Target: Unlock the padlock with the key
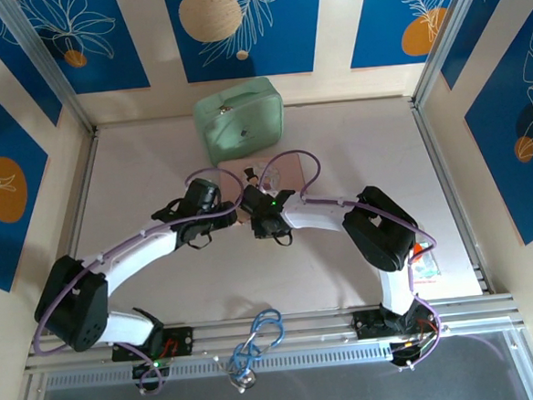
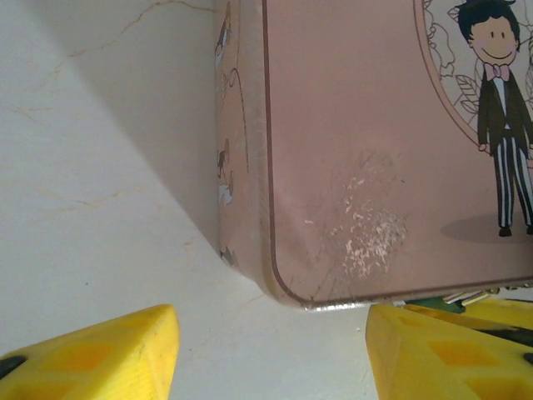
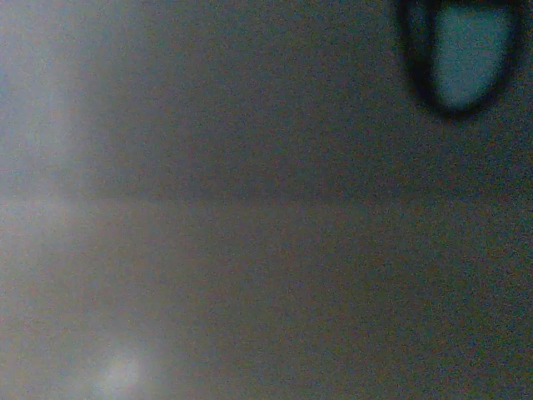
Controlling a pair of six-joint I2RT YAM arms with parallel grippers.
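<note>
Padlock not picked out with certainty: by the top view it would lie where both grippers meet, at the near edge of the pink box (image 1: 281, 174), and that spot is covered by the wrists. A small silvery-green glint (image 2: 468, 295) is noted under the box's near edge in the left wrist view, touching or just beside one yellow finger; whether it is lock or key cannot be told. The key is not identified either. The left gripper (image 2: 271, 337) is seen released, fingers spread, nothing between them, the box corner just ahead. For the right gripper (image 1: 261, 220) the jaws cannot be judged: its wrist view is blurred dark, apparently very close to some surface, with one teal blob (image 3: 460, 52) at the upper right. Risks, as judged: with the lock so small and poorly seen, the key could be driven beside the keyway and bent or dropped. The lock could be pushed along or under the box if not steadied. The crowded wrists could be knocked together, or the box shoved toward the green case (image 1: 240, 119).
</note>
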